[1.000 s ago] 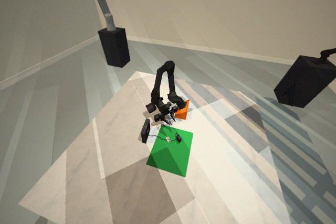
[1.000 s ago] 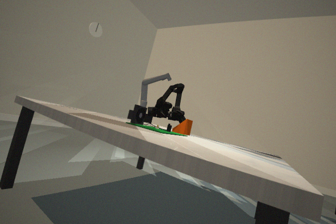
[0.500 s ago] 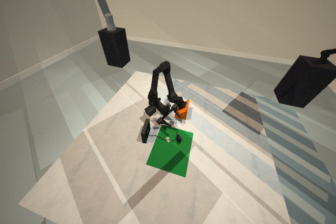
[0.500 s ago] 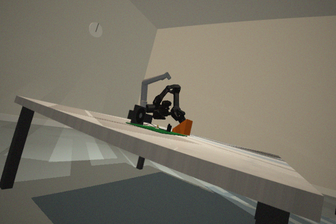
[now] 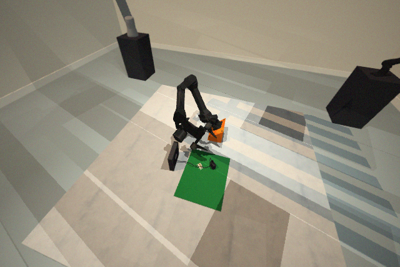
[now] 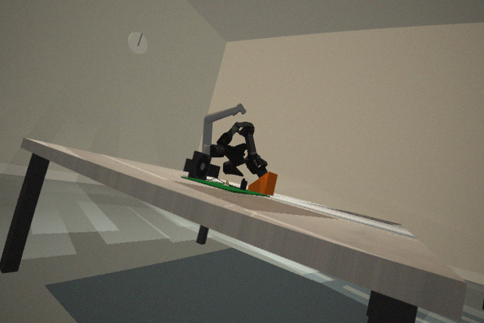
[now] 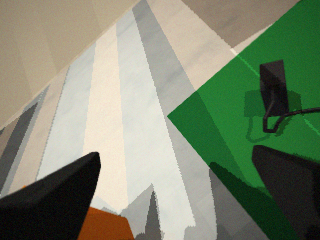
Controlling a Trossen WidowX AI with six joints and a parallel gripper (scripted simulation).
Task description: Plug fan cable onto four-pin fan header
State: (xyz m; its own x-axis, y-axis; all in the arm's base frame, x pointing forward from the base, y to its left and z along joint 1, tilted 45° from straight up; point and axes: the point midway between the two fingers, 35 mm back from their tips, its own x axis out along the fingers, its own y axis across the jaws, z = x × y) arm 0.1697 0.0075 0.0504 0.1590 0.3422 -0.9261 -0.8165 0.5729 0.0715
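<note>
My gripper (image 5: 212, 144) (image 7: 177, 155) is wide open and empty, above the table beside the green board's (image 5: 203, 189) (image 7: 215, 110) edge nearest the arm. The black plug (image 5: 212, 164) (image 6: 243, 183) (image 7: 273, 85) stands upright on the board, clear of both fingers. The dark cable (image 5: 184, 161) (image 7: 300, 111) runs from it to the black fan (image 5: 173, 157) (image 6: 202, 166). A small pale and yellow cluster (image 5: 200, 166) (image 6: 227, 181) lies between plug and fan on the board. The plug's underside is hidden; I cannot tell whether it sits on a header or how deep.
An orange wedge-shaped block (image 5: 216, 136) (image 6: 269, 184) (image 7: 107, 225) stands close beside the gripper, near the board's edge. The arm's base is behind the board, close to the orange block. Two dark pedestals (image 5: 137, 59) (image 5: 361, 95) with other arms stand beyond the table.
</note>
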